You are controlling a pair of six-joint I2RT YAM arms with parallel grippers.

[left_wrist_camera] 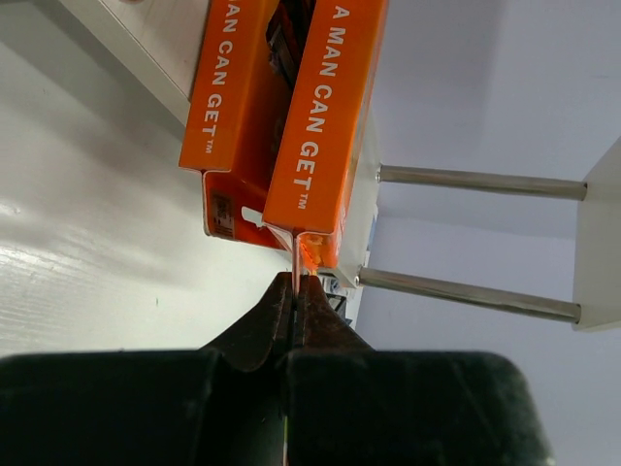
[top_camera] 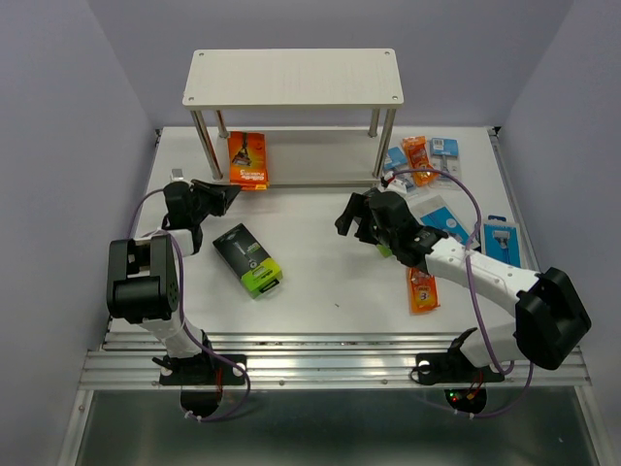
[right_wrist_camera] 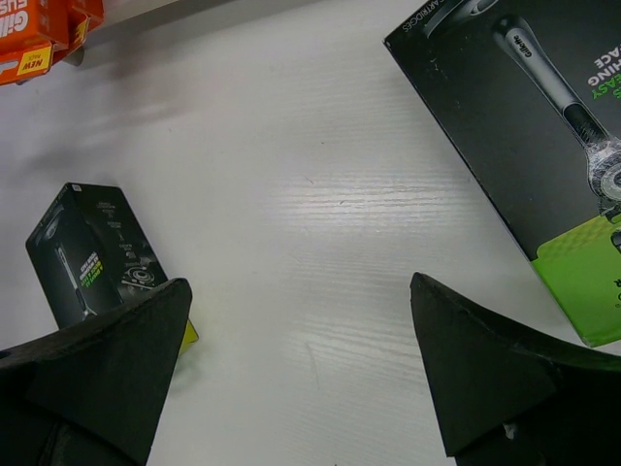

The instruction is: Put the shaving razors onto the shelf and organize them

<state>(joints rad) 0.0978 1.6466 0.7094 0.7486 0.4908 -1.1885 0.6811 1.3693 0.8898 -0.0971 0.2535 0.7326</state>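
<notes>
Status: early, bulk of job left.

Done-ish: only two items on the shelf point(top_camera: 291, 78), orange packs point(top_camera: 248, 160) standing side by side on the lower board at the left end, by the left posts. No packs on the top board. L wrist view shows two orange printed edges side by side, so that's two packs.

L fingers point(left_wrist_camera: 315, 316) are pinched tight on the thin seam at one orange pack's near edge. Not let go yet, so I'd call it placed but not finished.

R fingers point(right_wrist_camera: 466, 349) are spread wide, holding nothing, hovering over the table point(top_camera: 320, 291) mid-right. They're beside a black/green box point(right_wrist_camera: 524, 116) that sits mostly under the R arm in the top view.

Left on table:
- second black/green box point(top_camera: 248, 259), centre-left
- orange flat pack point(top_camera: 423, 289), by the R forearm
- blue/white box point(top_camera: 441, 216)
- blue box point(top_camera: 502, 241), right edge
- small orange pack point(top_camera: 415, 155) and light-blue card point(top_camera: 443, 148), by the shelf's right posts
- a few more there, partly hidden by the R arm, count unsure

Grouping by type not begun, imo. Likely next: L releases, R takes the near black/green box.
</notes>
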